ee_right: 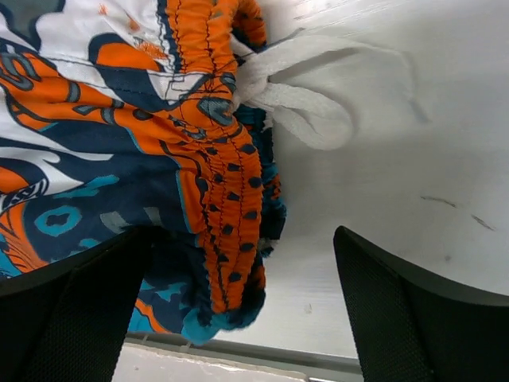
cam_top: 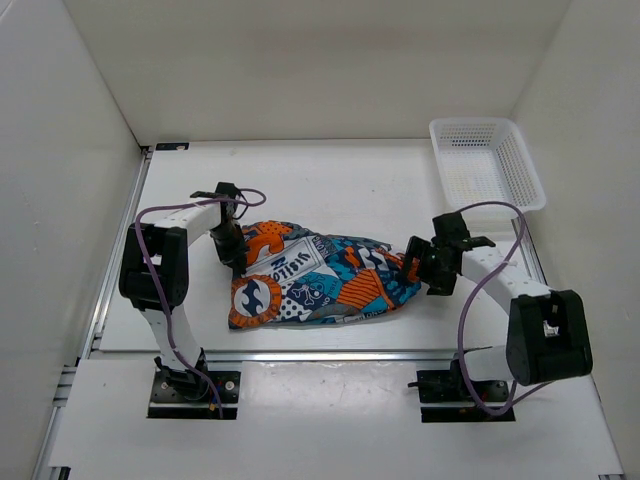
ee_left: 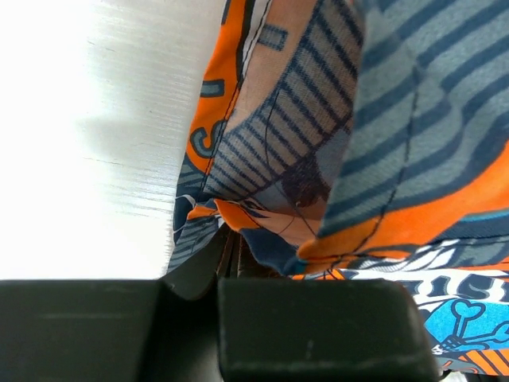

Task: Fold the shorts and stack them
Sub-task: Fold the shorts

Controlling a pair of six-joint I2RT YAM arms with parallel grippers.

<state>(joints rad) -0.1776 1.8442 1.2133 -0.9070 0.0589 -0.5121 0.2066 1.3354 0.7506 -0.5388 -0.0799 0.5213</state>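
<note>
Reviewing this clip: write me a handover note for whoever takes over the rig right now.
Left gripper: shut on a bunched edge of the shorts, at their left end.
Right gripper: open, straddling the waistband at the right end, near the white drawstring.
The shorts lie rumpled mid-table; white basket stands apart, far right.
Done: no neat fold visible.
Left: grip waistband, fold, stack.

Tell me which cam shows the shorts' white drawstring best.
Right wrist: the drawstring loops from the gathered waistband of the shorts onto the table. Top external is too small to show it; left wrist shows only fabric.
</note>
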